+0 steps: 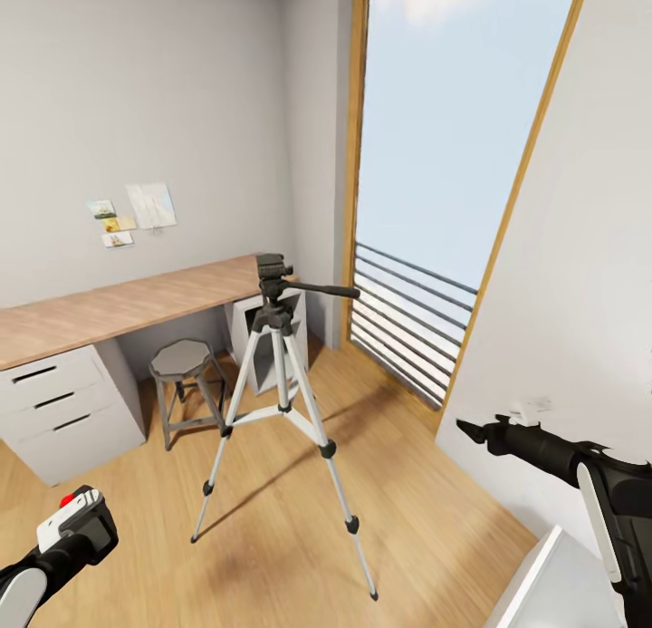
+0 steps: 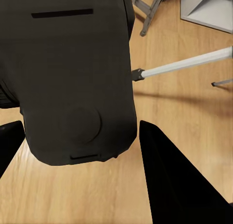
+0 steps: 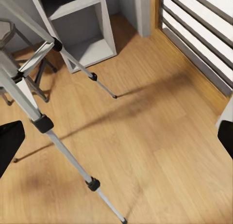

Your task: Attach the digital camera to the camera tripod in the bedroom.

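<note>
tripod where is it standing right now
In the head view the silver-legged camera tripod with the black head stands mid-room on the light plank floor, just right of the small grey metal stool and in front of the wooden desk.

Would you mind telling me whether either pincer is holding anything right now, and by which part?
The left pincer holds the digital camera by its body, a finger on each side. The right pincer is open and holds nothing.

The camera tripod (image 1: 282,401) stands on the plank floor (image 1: 272,537) beside a stool (image 1: 186,383).
</note>
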{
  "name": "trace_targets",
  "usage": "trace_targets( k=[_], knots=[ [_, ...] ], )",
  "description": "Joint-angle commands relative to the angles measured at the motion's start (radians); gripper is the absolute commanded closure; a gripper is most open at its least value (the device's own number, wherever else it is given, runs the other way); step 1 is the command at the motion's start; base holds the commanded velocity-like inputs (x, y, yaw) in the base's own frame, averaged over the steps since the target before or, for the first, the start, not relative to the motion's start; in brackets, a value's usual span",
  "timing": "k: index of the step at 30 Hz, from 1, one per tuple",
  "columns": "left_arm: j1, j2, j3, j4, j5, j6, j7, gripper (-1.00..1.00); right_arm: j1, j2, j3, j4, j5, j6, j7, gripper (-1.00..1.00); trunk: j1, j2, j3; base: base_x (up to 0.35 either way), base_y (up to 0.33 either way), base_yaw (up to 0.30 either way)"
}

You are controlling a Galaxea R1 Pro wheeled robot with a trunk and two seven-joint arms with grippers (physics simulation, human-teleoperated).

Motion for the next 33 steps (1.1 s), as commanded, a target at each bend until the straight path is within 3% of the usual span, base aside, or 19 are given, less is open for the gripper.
trace_targets(
  k=[1,11,33],
  knots=[
    [-0.001,0.0,0.0,-0.002,0.007,0.004,0.009,1.0,-0.001,0.0,-0.001,-0.001,0.006,0.005,0.008,-1.0,-0.003,0.005,0.003,0.0,0.0,0.0],
    [-0.001,0.0,0.0,-0.002,0.007,0.004,0.009,1.0,-0.001,0.001,-0.001,-0.001,0.006,0.004,0.021,-1.0,-0.042,0.075,0.05,0.0,0.0,0.0],
    [-0.001,0.001,0.0,-0.002,0.006,0.004,0.009,1.0,-0.001,0.001,-0.001,-0.001,0.006,0.005,0.023,-1.0,-0.042,0.075,0.083,0.0,0.0,0.0]
  ],
)
